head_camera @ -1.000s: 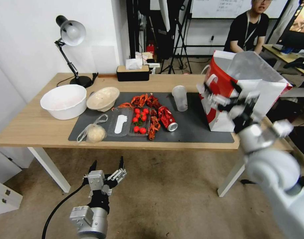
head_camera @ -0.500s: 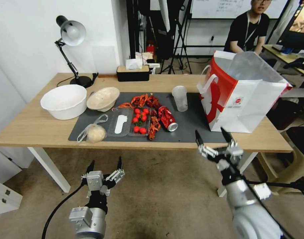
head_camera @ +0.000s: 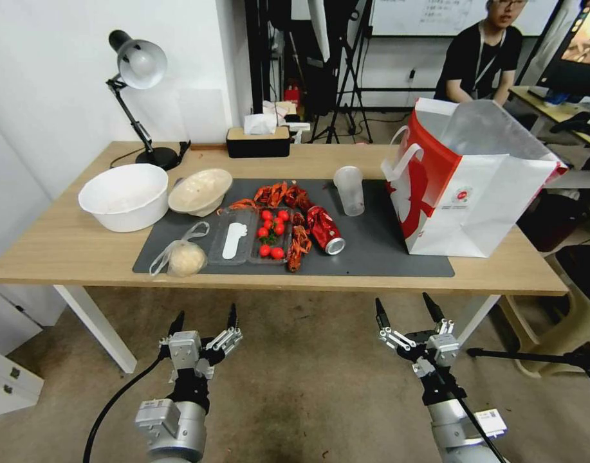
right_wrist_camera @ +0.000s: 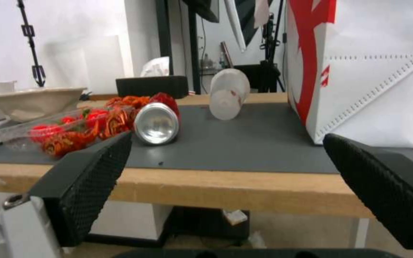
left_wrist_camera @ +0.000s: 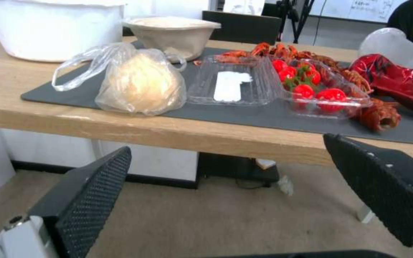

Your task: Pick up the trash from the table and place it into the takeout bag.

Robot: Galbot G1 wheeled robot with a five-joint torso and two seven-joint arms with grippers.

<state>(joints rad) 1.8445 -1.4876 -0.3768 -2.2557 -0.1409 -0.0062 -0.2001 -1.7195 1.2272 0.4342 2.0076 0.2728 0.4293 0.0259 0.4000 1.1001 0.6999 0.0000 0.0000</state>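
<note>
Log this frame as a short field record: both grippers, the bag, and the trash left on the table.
left gripper: open, below the table's near edge
right gripper: open, below the near edge
white-and-red paper takeout bag: upright, mouth open
light-wood table: trash on it
crushed red drink can: on its side
clear plastic cup: on dark grey mat

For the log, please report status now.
Left gripper and right gripper open, below table edge. Red can on mat. Takeout bag upright. Path clear.

Red can [head_camera: 325,229], white-and-red takeout bag [head_camera: 475,193], grey mat [head_camera: 372,247]
</note>
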